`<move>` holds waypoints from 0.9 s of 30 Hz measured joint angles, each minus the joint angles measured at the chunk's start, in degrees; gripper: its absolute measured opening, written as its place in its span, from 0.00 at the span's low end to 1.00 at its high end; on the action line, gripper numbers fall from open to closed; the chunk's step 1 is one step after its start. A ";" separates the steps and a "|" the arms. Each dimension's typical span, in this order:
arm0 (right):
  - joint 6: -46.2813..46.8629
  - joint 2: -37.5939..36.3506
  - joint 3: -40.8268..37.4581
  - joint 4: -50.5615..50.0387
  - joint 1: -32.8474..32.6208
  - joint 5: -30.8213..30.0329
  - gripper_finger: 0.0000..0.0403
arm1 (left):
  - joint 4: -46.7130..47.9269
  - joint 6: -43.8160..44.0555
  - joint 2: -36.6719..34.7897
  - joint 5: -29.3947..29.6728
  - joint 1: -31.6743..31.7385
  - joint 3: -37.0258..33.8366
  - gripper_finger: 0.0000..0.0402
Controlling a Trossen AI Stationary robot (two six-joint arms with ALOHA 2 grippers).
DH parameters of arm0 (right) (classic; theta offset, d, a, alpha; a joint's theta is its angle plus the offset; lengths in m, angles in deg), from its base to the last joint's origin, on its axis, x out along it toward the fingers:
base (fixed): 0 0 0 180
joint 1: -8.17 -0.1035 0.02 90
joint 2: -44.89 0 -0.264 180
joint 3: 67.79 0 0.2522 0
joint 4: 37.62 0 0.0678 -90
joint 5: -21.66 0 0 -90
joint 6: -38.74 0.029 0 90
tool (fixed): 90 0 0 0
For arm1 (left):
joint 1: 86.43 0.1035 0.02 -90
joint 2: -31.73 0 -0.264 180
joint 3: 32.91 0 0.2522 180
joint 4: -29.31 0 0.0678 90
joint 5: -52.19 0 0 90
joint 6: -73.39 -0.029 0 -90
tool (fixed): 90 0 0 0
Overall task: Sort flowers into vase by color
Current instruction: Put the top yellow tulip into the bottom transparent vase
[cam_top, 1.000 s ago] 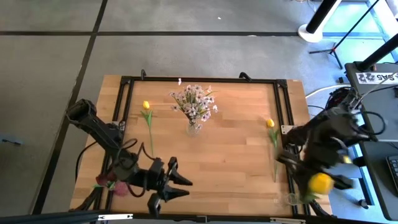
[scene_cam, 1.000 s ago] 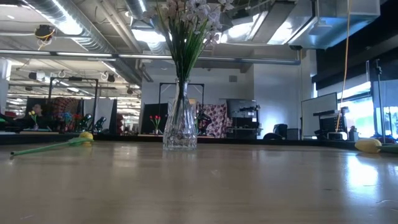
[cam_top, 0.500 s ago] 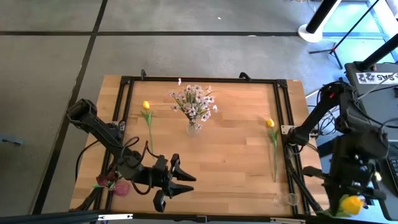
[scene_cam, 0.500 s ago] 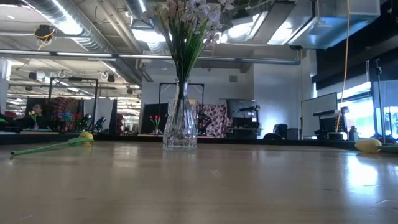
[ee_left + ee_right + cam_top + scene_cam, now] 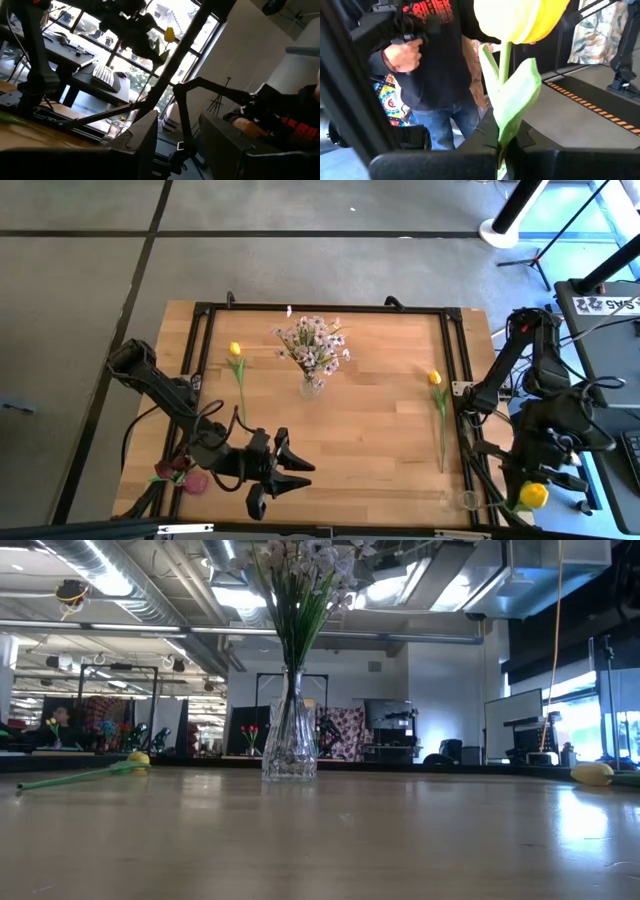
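Beyond the table's right edge, right pincer pinching a yellow tulip; left pincer spread, low.

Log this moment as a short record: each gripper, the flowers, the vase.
right gripper: off the table's right edge, shut on a yellow tulip by its stem
left gripper: open, over the table's front-left area, holding nothing
vase: upright, holds white-pink blossom sprays
loose yellow tulips: one at left, one at right
table: wooden
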 joint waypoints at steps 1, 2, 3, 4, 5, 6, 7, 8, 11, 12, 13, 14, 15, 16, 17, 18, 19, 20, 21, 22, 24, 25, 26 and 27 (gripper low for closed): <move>0.05 -1.16 -1.96 0.92 -0.02 0.01 0.01 | 0.02 0.02 0.00 0.01 0.00 0.00 0.36; 0.07 -2.18 -3.56 1.49 -0.02 -0.01 0.01 | 0.02 0.00 0.00 0.01 0.00 0.00 0.36; 0.11 -3.17 -4.96 2.22 -0.02 0.01 0.01 | 0.00 0.00 0.00 0.00 -0.02 0.00 0.36; 0.14 -4.14 -6.37 3.47 -0.02 -0.07 0.01 | 0.00 -0.02 0.00 0.06 -0.02 0.00 0.36; 0.11 -5.08 -7.51 4.36 0.00 -0.34 0.01 | 0.00 -0.02 0.00 0.10 -0.01 0.00 0.36; 0.12 -5.82 -8.44 4.63 0.00 -0.52 0.01 | 0.02 -0.02 0.00 0.24 0.00 0.00 0.36; 0.11 -6.37 -9.26 4.61 0.00 -0.59 0.01 | 0.02 -0.02 0.00 0.54 0.00 0.00 0.36; 0.08 -6.71 -9.93 4.62 0.00 -0.58 0.01 | 0.00 -0.02 0.00 0.81 0.00 0.00 0.36; -0.34 -7.19 -11.84 4.39 0.00 -0.53 0.01 | 0.02 -0.04 0.00 1.40 0.04 0.00 0.36; -0.37 -7.22 -12.25 4.08 0.00 -0.48 0.01 | 0.01 -0.04 0.00 1.50 0.04 0.00 0.36; -0.30 -7.22 -12.57 3.43 0.00 -0.43 0.01 | 0.00 -0.04 0.00 1.52 0.04 0.00 0.36; -0.19 -7.19 -12.81 2.29 0.00 -0.50 0.02 | 0.00 -0.04 0.00 1.53 0.04 0.00 0.36; -0.17 -7.05 -12.91 1.16 0.00 -0.63 0.02 | 0.00 -0.04 0.00 1.53 0.02 0.00 0.36; -0.15 -6.87 -12.91 0.02 0.00 -0.87 0.03 | 0.00 -0.07 0.00 1.53 0.02 0.00 0.36; -0.17 -6.82 -12.91 -1.39 0.02 -1.05 0.04 | 0.00 -0.28 0.00 1.53 0.04 0.00 0.36; -0.17 -6.82 -12.91 -2.91 0.02 -1.42 0.06 | 0.00 -0.50 0.00 1.53 0.15 0.00 0.36; -0.14 -6.82 -12.91 -4.30 0.02 -1.86 0.08 | 0.13 -0.52 0.00 1.52 0.25 0.00 0.36; -0.13 -6.82 -12.91 -5.73 0.02 -2.08 0.10 | 0.37 -0.50 0.00 1.55 0.31 0.00 0.36; -0.10 -6.82 -12.91 -7.09 0.02 -2.08 0.12 | 0.71 -0.42 0.00 1.53 0.33 0.00 0.36; 0.07 -6.82 -12.91 -8.41 0.04 -2.08 0.14 | 1.13 -0.29 0.00 1.53 0.41 0.00 0.36; 2.00 -6.81 -12.65 -10.98 0.03 -2.07 0.20 | 2.05 -0.48 0.00 1.52 0.42 0.00 0.36; 3.32 -6.80 -12.33 -12.53 0.03 -1.93 0.23 | 2.63 -0.50 0.00 1.51 0.42 0.00 0.36; 4.78 -6.80 -11.82 -14.32 0.02 -1.64 0.26 | 3.04 -0.50 0.00 1.52 0.41 0.00 0.36; 6.21 -6.80 -11.22 -16.06 0.02 -1.34 0.29 | 3.13 -0.42 0.00 1.46 0.39 0.00 0.36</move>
